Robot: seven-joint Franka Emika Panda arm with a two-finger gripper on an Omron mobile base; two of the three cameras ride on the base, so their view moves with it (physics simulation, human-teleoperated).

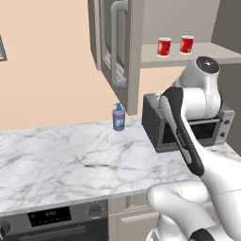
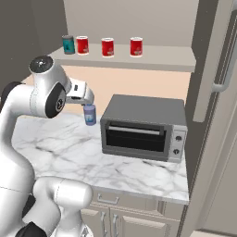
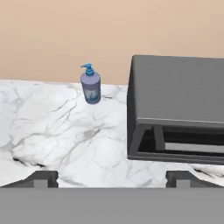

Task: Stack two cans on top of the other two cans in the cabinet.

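The red cans (image 2: 108, 47) stand upright and apart on the cabinet (image 2: 152, 59) shelf, well above the hand (image 3: 112, 178), which hangs released and empty, aimed down at the marble surface (image 3: 57, 131).

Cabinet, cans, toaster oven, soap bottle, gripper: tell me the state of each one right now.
cabinet: door open, shelf exposed.
red cans: three upright on the shelf, side by side and apart, none stacked.
teal can: upright at the shelf's end, beside a red can.
toaster oven: on the counter, door shut.
soap bottle: upright on the counter, beside the toaster oven.
gripper: open, holding nothing, above the counter.
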